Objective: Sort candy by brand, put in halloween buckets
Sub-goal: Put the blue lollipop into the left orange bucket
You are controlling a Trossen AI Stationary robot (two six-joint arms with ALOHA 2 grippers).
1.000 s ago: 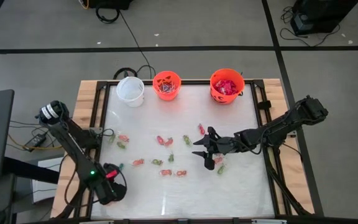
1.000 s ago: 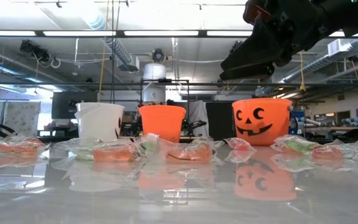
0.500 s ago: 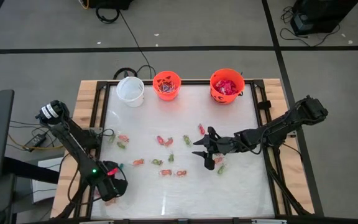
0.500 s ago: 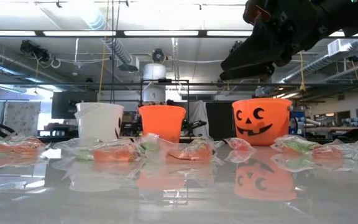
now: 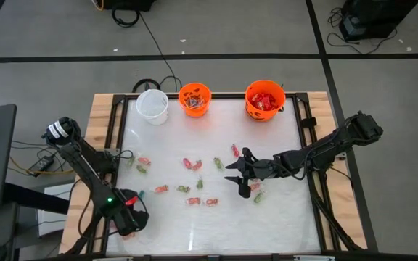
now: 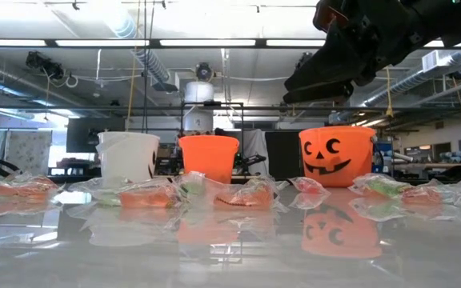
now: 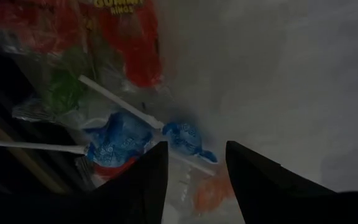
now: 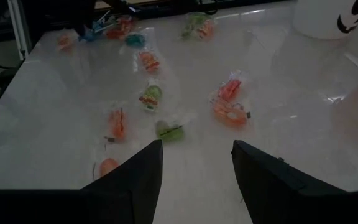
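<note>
Your left gripper (image 5: pixel 127 217) sits low at the table's (image 5: pixel 267 217) near-left corner, fingers apart and holding nothing; its wrist camera shows it poised just over two blue-wrapped lollipops (image 7: pixel 126 140) with white sticks, beside red and green packets (image 7: pixel 129 43). Along the far edge you have three buckets in a row: the white bucket (image 5: pixel 152 106), then the small orange bucket (image 5: pixel 194 99) with dark pieces inside, then the larger orange bucket (image 5: pixel 265 100) holding red packets. Loose candy (image 5: pixel 192 164) lies scattered across the middle of the table, well apart from the buckets; pink, green and orange wrapped pieces are visible. Your right gripper (image 5: pixel 236 174) hangs above the table to the right of that scatter, fingers spread and empty, with a few pieces (image 5: pixel 256 193) just beside it. In the low view it hangs above the jack-o'-lantern bucket's rim.
</note>
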